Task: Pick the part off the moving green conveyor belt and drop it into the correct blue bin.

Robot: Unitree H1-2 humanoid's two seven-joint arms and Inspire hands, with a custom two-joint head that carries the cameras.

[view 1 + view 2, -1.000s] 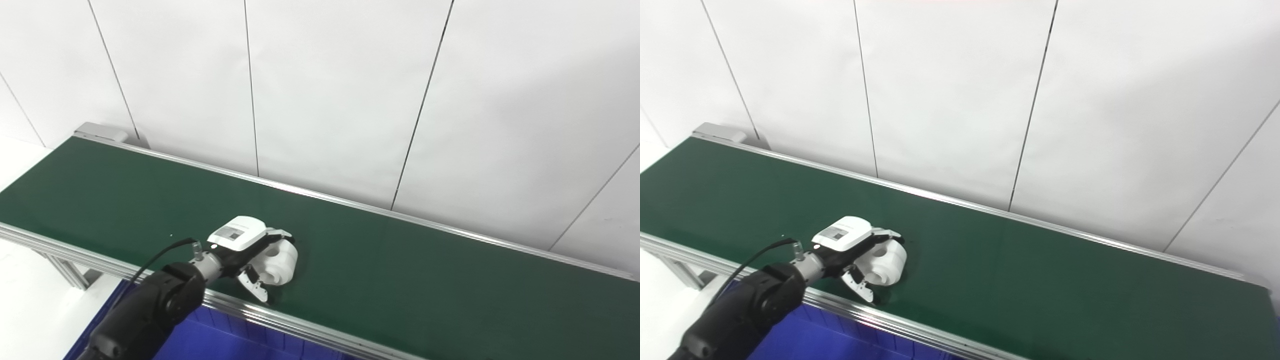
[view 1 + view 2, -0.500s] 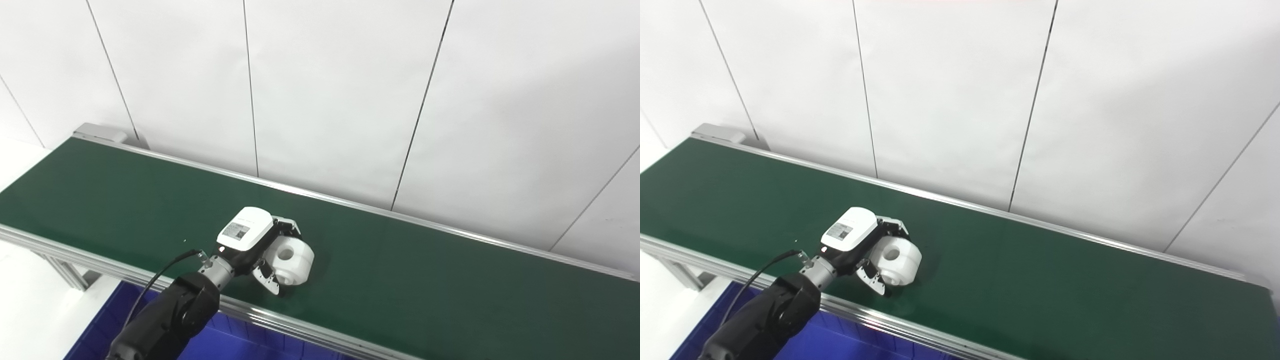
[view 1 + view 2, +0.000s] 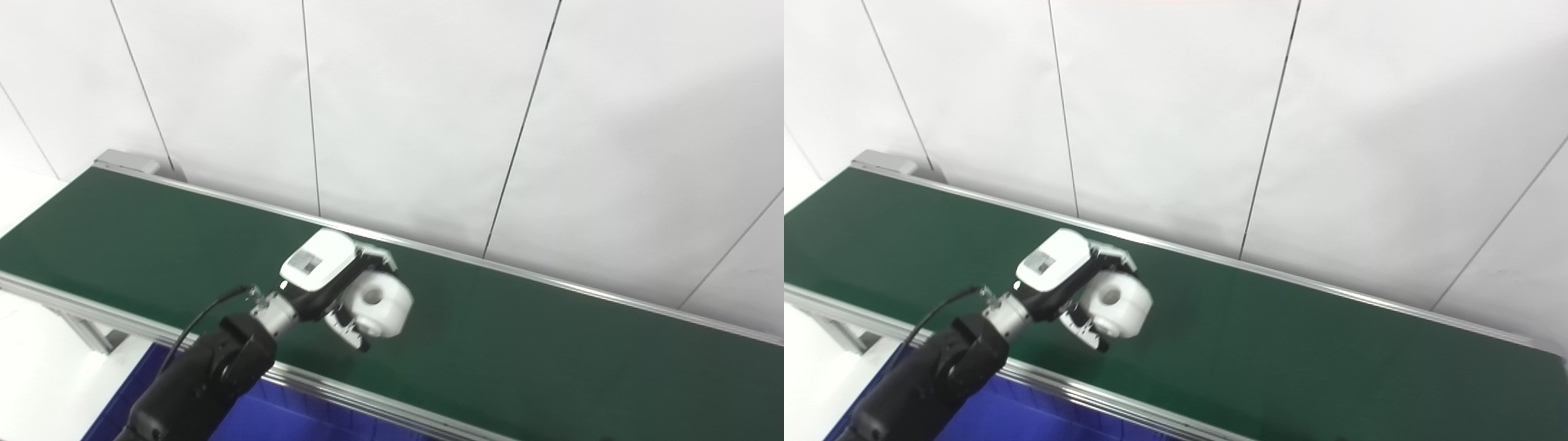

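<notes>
My left hand [image 3: 327, 282] is shut on a white round part [image 3: 381, 304] with a hole in its face. Fingers curl over the part's top and the thumb [image 3: 346, 327] presses it from below. Hand and part hang above the green conveyor belt [image 3: 520, 343], near its middle. The same hand [image 3: 1062, 272] and part [image 3: 1119, 304] show in the right eye view. A blue bin [image 3: 257, 416] lies below the belt's near rail, partly hidden by my black forearm. My right hand is out of sight.
The belt's near aluminium rail [image 3: 380, 401] runs along the bottom. Its far rail [image 3: 551, 278] lies against the white panelled wall. The belt's end roller housing [image 3: 125, 160] sits at the far left.
The left hand closed around the white part on the belt, then lifted it up and to the right, off the belt surface.
</notes>
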